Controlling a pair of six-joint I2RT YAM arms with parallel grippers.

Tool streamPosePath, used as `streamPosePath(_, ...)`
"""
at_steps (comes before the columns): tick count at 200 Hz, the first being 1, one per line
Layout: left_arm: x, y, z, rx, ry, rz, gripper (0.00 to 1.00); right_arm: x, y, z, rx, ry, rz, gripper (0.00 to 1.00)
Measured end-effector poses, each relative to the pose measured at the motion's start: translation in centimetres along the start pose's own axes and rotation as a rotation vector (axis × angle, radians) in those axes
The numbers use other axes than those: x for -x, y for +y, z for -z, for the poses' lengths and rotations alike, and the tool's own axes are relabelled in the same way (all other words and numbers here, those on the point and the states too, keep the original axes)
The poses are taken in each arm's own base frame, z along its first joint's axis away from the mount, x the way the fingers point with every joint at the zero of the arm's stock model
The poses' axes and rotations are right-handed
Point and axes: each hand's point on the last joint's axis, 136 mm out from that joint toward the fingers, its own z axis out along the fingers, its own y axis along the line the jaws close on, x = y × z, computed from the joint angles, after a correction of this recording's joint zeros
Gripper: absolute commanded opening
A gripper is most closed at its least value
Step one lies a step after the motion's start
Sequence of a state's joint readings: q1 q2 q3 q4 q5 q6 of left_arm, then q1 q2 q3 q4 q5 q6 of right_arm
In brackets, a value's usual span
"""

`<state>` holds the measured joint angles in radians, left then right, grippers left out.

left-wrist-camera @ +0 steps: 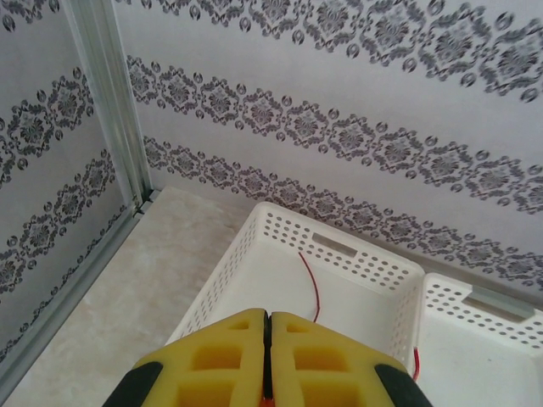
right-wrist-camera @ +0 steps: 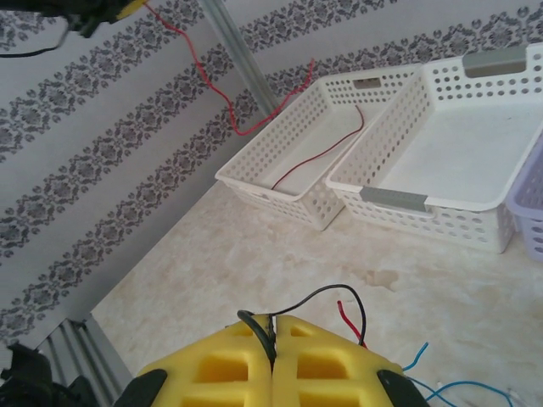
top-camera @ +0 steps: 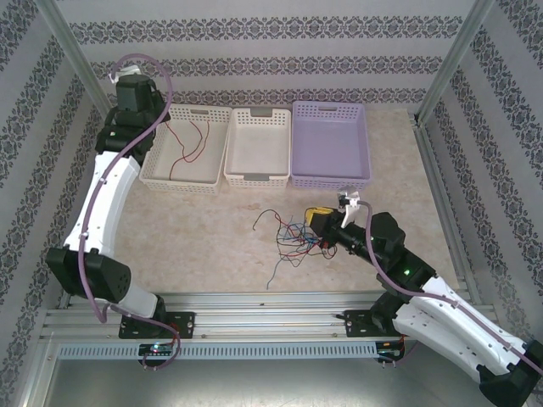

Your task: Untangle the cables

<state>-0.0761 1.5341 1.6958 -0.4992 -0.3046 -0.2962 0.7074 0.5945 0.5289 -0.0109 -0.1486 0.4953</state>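
Near the front middle of the tabletop (top-camera: 212,229), the tangle of cables (top-camera: 293,233) lies loose, with red, black and blue strands crossing. Above its right edge is the right hand (right-wrist-camera: 271,326), pads pressed together on a black cable (right-wrist-camera: 314,297), a blue cable (right-wrist-camera: 416,356) just beside it. Farther back stand 3 baskets in a row: the left white basket (top-camera: 182,185), the middle white basket (top-camera: 254,178) and the mauve basket (top-camera: 331,180). Above the left white basket hangs the left hand (left-wrist-camera: 267,315), pads clamped on a red cable (right-wrist-camera: 212,80) that drops in a wavy line into that basket.

A red cable (top-camera: 188,151) is dangling into the left basket (top-camera: 161,180) beside the left arm (top-camera: 110,182). The right gripper (top-camera: 318,218) is raised above tangled cables (top-camera: 288,235) on the table (top-camera: 212,225).
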Motion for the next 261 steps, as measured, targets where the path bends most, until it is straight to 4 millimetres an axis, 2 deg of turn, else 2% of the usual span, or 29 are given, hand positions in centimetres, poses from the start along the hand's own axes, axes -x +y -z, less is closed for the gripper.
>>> streamPosePath(51, -3.1, -0.7, -5.7, 0.057, 0.043, -0.024, 0.0, -0.8, 1.2, 0.5, 0.056, 0.036, -0.004, 0.0)
streamPosePath(96, -7.4, -0.8, -10.2, 0.104, 0.119, -0.061, 0.0, -1.1, 1.9, 1.2, 0.086, 0.046, -0.007, 0.0)
streamPosePath(106, -8.4, -0.8, -11.0, 0.11, 0.135, -0.066, 0.03, -1.1, 1.9, 1.3, 0.086, 0.049, -0.01, 0.0)
streamPosePath(131, -11.1, -0.8, -12.9, 0.123, 0.186, -0.077, 0.17, -1.3, 2.0, 1.5, 0.089, 0.055, -0.022, 0.0)
streamPosePath(144, -12.5, -1.0, -13.8, 0.119, 0.216, -0.08, 0.27, -1.4, 2.0, 1.5, 0.089, 0.061, -0.029, 0.0)
streamPosePath(177, -16.4, -1.6, -15.8, 0.094, 0.301, -0.08, 0.4, -1.4, 2.0, 1.7, 0.088, 0.06, -0.051, 0.0)
streamPosePath(192, -17.6, -1.8, -16.2, 0.085, 0.333, -0.078, 0.5, -1.3, 1.9, 1.7, 0.082, 0.056, -0.061, 0.0)
streamPosePath(214, -18.0, -2.0, -16.0, 0.067, 0.356, -0.072, 0.7, -1.2, 1.5, 1.5, 0.064, 0.052, -0.08, 0.0)
streamPosePath(261, -18.0, -2.9, -14.9, 0.008, 0.387, -0.05, 0.9, 0.1, 1.2, 0.2, 0.012, 0.053, -0.086, 0.0)
